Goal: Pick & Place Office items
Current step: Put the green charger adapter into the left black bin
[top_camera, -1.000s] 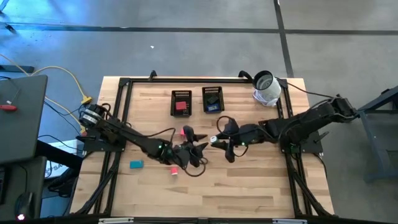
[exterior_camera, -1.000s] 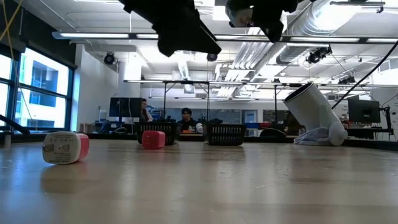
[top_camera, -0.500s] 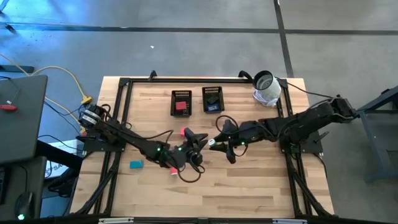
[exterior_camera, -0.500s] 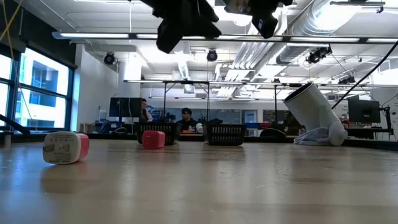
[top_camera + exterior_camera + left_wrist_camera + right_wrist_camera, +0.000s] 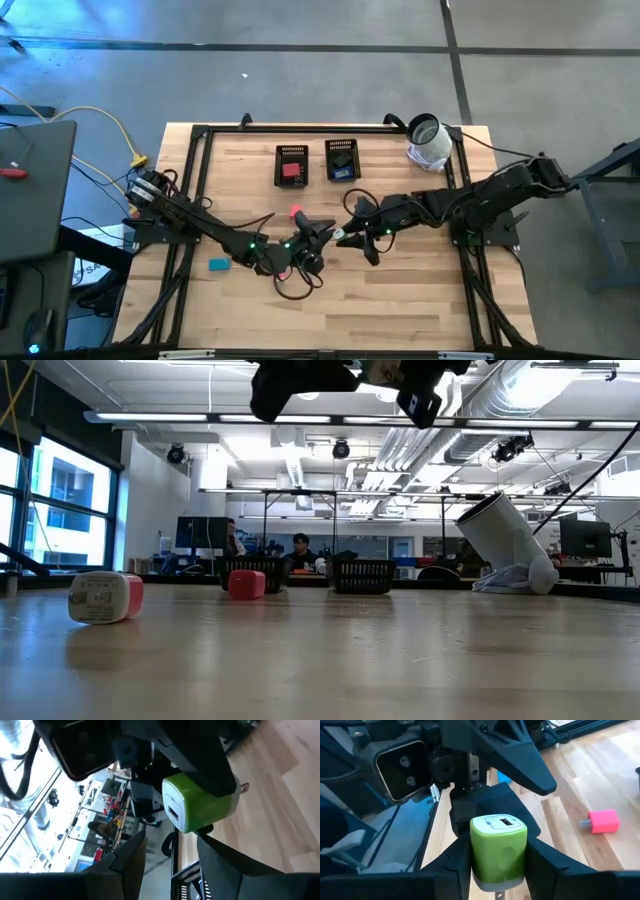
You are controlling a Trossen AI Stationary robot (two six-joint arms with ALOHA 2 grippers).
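A small green block (image 5: 498, 849) with a white face and metal prongs sits between my right gripper's (image 5: 499, 870) fingers, lifted over the table's middle (image 5: 337, 237). My left gripper (image 5: 172, 865) faces it from the table's left, open; its fingers stand short of the green block (image 5: 200, 805), and I see no touch. A pink block (image 5: 297, 212) and a teal block (image 5: 218, 264) lie flat on the wood. A pink-and-white block (image 5: 105, 597) rests near the left side in the low view. My right gripper pinches the green block by two opposite side faces (image 5: 476, 855) between its two fingers (image 5: 547, 862). It comes roughly level from the table's right. The block is lifted clear, with its slotted white face (image 5: 499, 822) mostly up and its prongs (image 5: 497, 895) down toward the table.
Two black mesh trays stand at the far middle, one (image 5: 291, 166) with a red piece in it and one (image 5: 342, 161) with a blue piece. A white cylinder (image 5: 428, 140) lies tilted at the far right corner. Bare wood stretches along the near side.
My left gripper has risen and swung round to face the right gripper, while its forearm has dropped toward the near edge. My right gripper, still holding the green block, has eased toward the left and slightly toward the near edge, closing the gap between them.
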